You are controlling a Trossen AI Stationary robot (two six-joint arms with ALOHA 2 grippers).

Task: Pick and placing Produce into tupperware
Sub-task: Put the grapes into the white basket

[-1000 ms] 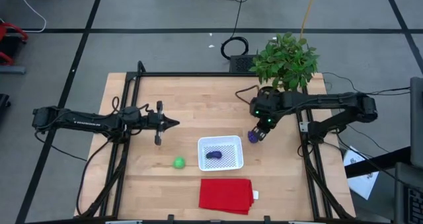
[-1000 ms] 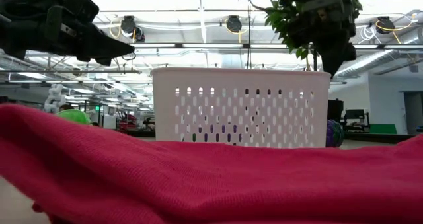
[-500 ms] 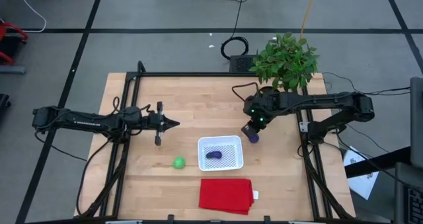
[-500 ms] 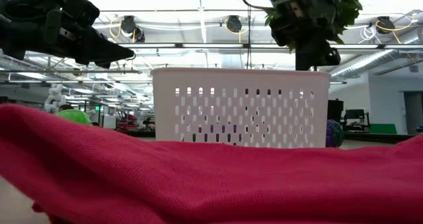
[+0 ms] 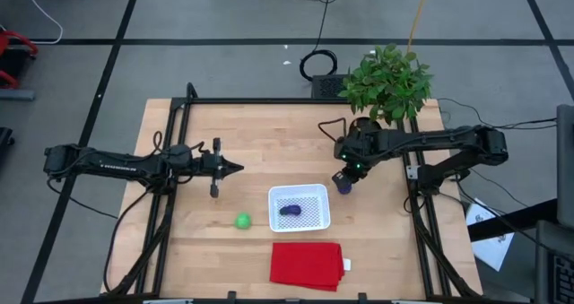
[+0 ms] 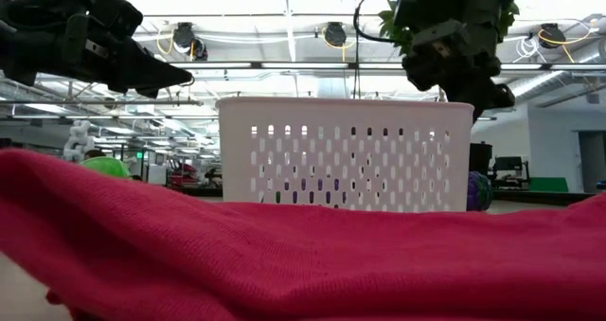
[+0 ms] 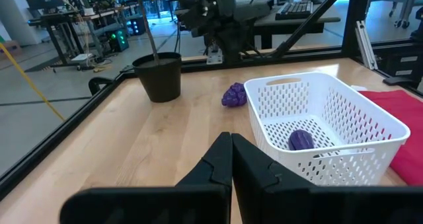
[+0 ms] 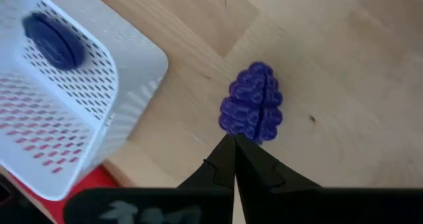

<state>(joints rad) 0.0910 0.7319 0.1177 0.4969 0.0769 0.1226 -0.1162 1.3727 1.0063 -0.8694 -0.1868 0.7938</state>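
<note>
We see both grippers closed w/ nothing held: right gripper [image 8: 232, 141] over purple bumpy piece [image 8: 252, 104] beside white basket [image 5: 300, 207] near worktop centre, left gripper [image 5: 235, 168] idle mid-left.

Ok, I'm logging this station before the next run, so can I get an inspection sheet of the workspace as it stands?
Surface: wooden table, bare wood around the items.
Job's things: white tupperware holds one purple piece; the grape-like purple piece lies on the wood beside it; green ball lies on the wood on its other side.
Clutter: red cloth near the front edge; potted plant at the back right corner.
Grippers: left gripper shut, empty, waiting at mid-left; right gripper shut, empty, fingers above the grape-like piece.
Cables: coiled black cable on the floor behind the table.
Surroundings: grey floor; people seen in the background.
</note>
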